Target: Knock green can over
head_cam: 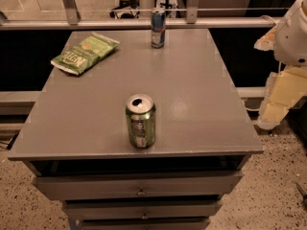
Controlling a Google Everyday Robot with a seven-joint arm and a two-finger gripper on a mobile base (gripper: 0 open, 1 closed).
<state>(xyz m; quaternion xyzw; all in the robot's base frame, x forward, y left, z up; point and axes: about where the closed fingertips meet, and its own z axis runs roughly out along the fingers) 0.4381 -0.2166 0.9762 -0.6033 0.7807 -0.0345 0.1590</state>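
Observation:
The green can [140, 121] stands upright near the front edge of the grey table top [192, 95], a little left of centre. It is shiny green with a silver top, an open tab hole and a pale label patch. My white arm [293, 32] comes in at the right edge of the camera view. My gripper [277, 108] hangs below it, off the table's right side and well to the right of the can. It touches nothing.
A slim blue-and-silver can [158, 28] stands upright at the table's far edge. A flat green snack bag [84, 52] lies at the far left. The table is a drawer cabinet [139, 188]. A rail [120, 23] runs behind it. Speckled floor [273, 195] lies to the right.

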